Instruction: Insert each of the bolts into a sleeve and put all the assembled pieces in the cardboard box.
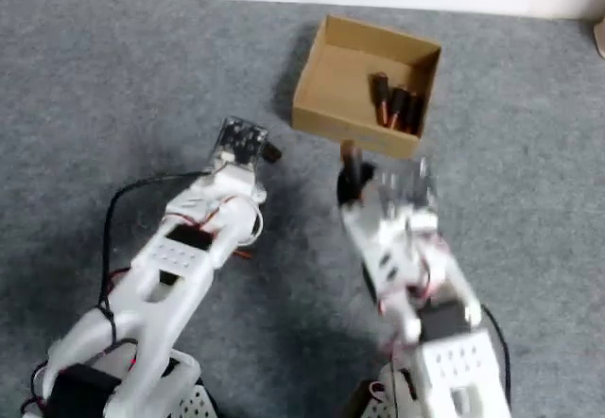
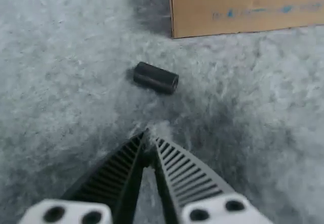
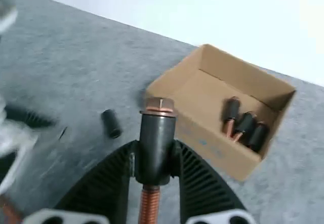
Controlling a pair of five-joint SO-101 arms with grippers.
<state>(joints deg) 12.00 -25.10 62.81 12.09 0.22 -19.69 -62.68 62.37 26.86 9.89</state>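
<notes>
**A:** Where is the piece in hand?

**B:** The assembled piece point(image 3: 156, 133), a copper bolt pushed through a black sleeve, sits upright in the right gripper point(image 3: 154, 151). The jaws pinch the sleeve around its middle, so the hex head stands clear above and the threaded shank hangs free below. I'd say gripping the sleeve rather than the bolt keeps the two parts from sliding apart.

**A:** And how near is it to the box?

**B:** In the high view it hangs just in front of the near wall of the cardboard box point(image 1: 350, 130), not yet over the opening. Three finished pieces point(image 1: 397, 106) lie together against the box's near right corner, which leaves most of the floor free for this one.

**A:** Anything left outside?

**B:** One loose sleeve point(image 2: 155, 77) lies on its side on the grey carpet point(image 1: 95, 78), apart from the box's left corner. No bolt is in it.

**A:** And the other arm?

**B:** The left gripper point(image 2: 150, 140) is low over the carpet, jaws pressed together on nothing, its tips pointing at that sleeve from a short way off. My guess is it waits there, out of the right arm's path.
</notes>
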